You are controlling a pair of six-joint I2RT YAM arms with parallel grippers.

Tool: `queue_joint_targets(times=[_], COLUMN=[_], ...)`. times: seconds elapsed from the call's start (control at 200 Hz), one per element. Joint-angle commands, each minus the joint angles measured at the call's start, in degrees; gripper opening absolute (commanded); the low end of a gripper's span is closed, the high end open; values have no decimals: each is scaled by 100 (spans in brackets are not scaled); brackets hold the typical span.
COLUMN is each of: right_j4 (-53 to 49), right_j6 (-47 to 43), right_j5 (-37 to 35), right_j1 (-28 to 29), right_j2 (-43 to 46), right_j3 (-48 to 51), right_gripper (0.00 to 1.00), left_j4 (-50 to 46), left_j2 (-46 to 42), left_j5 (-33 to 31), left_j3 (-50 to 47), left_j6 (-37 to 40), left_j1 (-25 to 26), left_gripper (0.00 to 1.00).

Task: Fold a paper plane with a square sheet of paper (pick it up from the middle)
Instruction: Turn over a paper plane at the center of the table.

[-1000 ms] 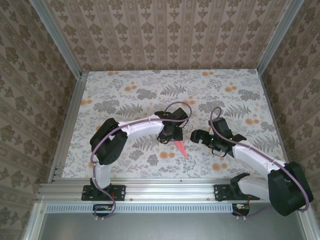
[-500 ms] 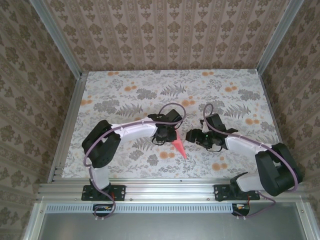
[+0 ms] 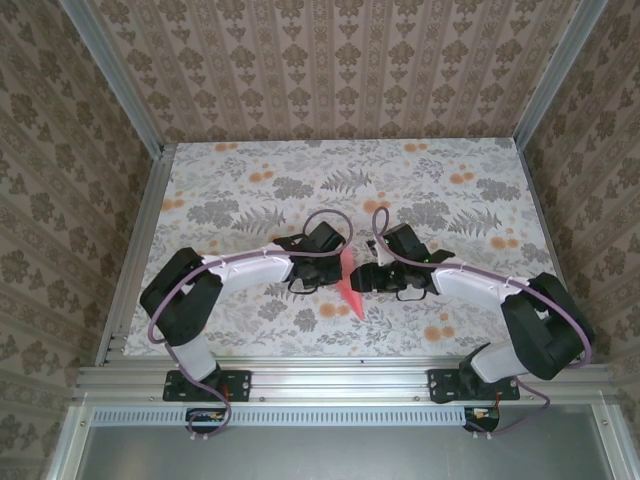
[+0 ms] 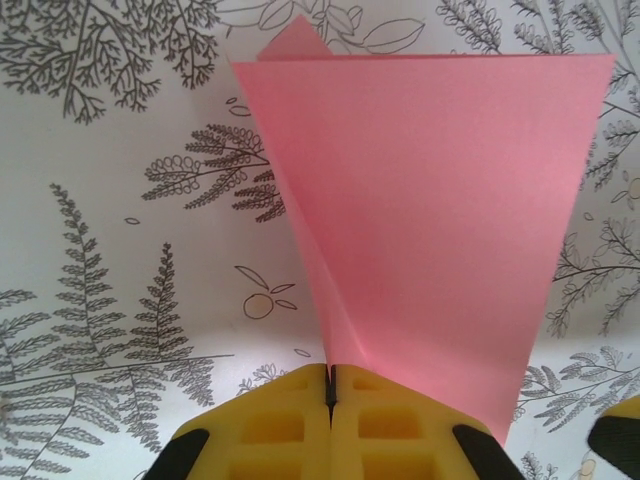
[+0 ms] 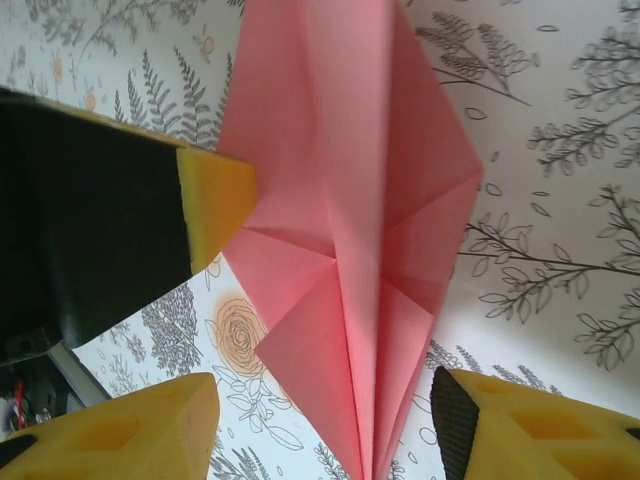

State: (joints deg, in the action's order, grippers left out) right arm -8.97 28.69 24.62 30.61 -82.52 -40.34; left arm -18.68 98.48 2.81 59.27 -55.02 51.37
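The salmon-pink paper is folded into a pointed paper plane [image 3: 349,286] with a centre crease, held just above the flowered table. My left gripper [image 3: 331,268] is shut on its folded edge; in the left wrist view the yellow pads [image 4: 300,400] meet with the plane [image 4: 440,200] fanning up from them. My right gripper [image 3: 364,280] is open beside it. In the right wrist view its two fingers [image 5: 480,420] stand either side of the plane's narrow end [image 5: 350,230], apart from the paper. The left gripper's yellow pad [image 5: 215,205] presses the plane's side there.
The table cover [image 3: 240,190] is printed with grey ferns and orange flowers [image 3: 436,332]. Aluminium rails [image 3: 140,240] and patterned walls enclose it on three sides. Both arms meet at the table's middle front; open surface lies behind them.
The right gripper has swung left across the table up to the plane. The left gripper has shifted slightly left and closed on the plane.
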Motion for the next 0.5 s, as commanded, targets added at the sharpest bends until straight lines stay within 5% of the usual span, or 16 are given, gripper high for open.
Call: queue_joint_targets(times=[0.0,0.495], right_j4=[-57,536], right_j6=[-238,-112], right_j5=[-129,390], right_j1=[24,111], right_j2=[-180,-1059], right_j3=[-141,-435], right_gripper=[63,68], left_j4=[127,4], left_j2=[-179,-208], left_j5=[132,90], left_j3=[-50,-190], left_j6=[225,248], left_j1=[-57,-126], left_gripper=[0,0])
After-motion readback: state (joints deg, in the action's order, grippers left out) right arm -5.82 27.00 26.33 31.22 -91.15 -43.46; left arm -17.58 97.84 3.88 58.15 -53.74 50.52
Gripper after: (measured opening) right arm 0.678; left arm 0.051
